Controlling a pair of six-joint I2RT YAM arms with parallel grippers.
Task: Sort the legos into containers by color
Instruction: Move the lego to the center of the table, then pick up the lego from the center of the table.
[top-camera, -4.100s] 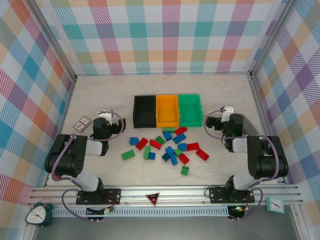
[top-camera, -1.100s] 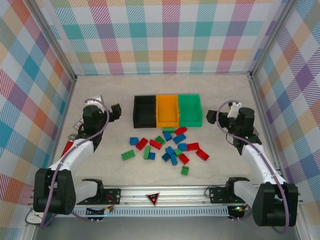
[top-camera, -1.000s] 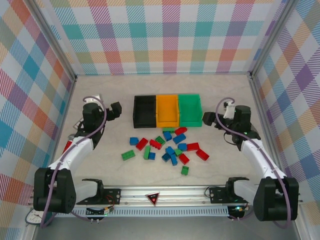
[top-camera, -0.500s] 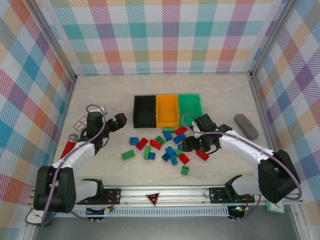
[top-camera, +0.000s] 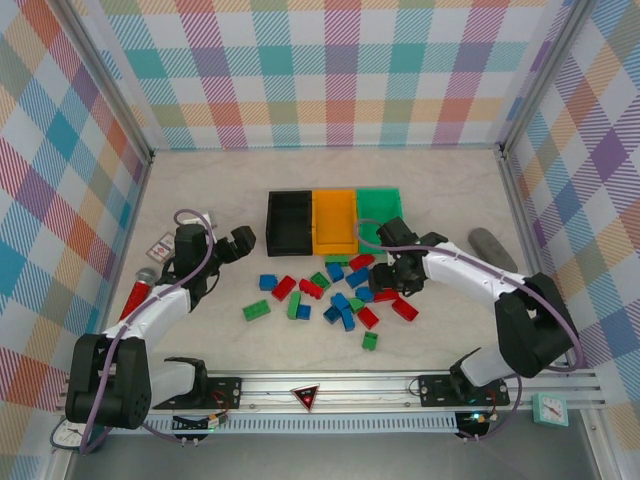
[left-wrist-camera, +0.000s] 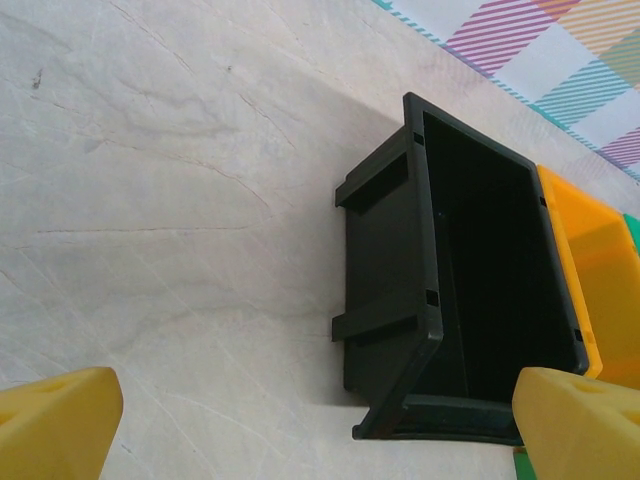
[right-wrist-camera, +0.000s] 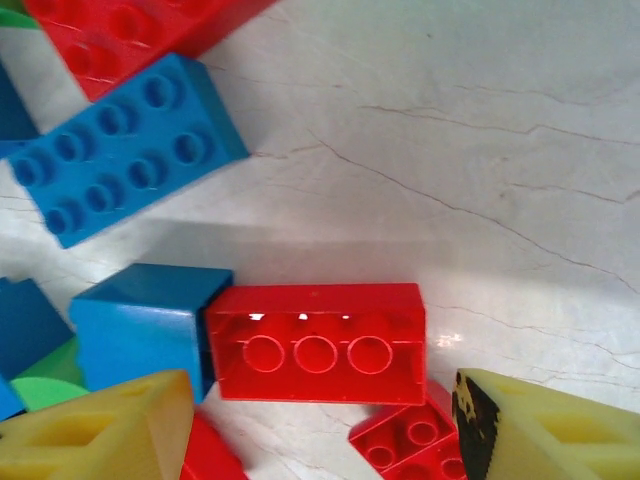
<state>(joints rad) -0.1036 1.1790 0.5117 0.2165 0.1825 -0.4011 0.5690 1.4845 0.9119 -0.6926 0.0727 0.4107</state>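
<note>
Right gripper (top-camera: 386, 284) gapes empty over a red brick (right-wrist-camera: 315, 343); left gripper (top-camera: 240, 241), wide open and empty, sits at the black bin's (top-camera: 290, 224) nine o'clock.

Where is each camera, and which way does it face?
Top external: above and behind the bases, looking down; left pincer and right pincer show.
Left wrist: on that wrist, facing the black rectangular plastic bin; yellow fingertips show.
Right wrist: on that wrist, close above a red plastic brick; yellow fingertips show.
Shared: top and left wrist both see the black bin.
</note>
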